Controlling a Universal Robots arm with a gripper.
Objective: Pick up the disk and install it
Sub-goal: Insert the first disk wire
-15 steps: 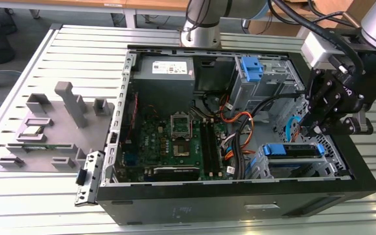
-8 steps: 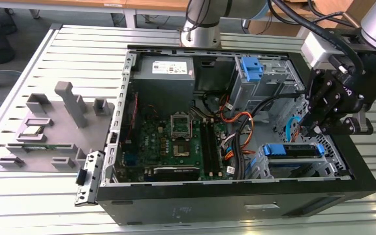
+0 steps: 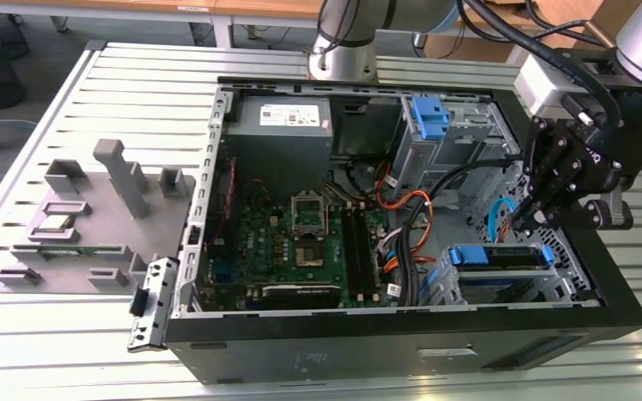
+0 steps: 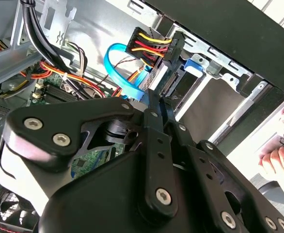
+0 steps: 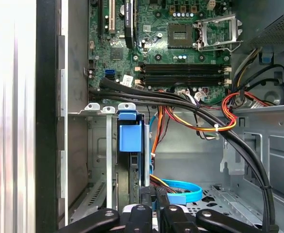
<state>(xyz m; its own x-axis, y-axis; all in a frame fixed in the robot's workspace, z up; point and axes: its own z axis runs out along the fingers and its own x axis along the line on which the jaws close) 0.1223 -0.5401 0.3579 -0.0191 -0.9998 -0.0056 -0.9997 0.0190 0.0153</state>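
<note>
Exterior view: we find the disk (image 3: 500, 256) seated in the lower drive bay of the computer case (image 3: 410, 334), with the end effector (image 3: 522, 224) clenched, empty, just above its connector end.

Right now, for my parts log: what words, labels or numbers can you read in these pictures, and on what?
Power supply sticker: print too small to read.
White motherboard sticker: too small to read.
Pale mark on the black computer case: blurred, unreadable.
Nothing legible.
</note>
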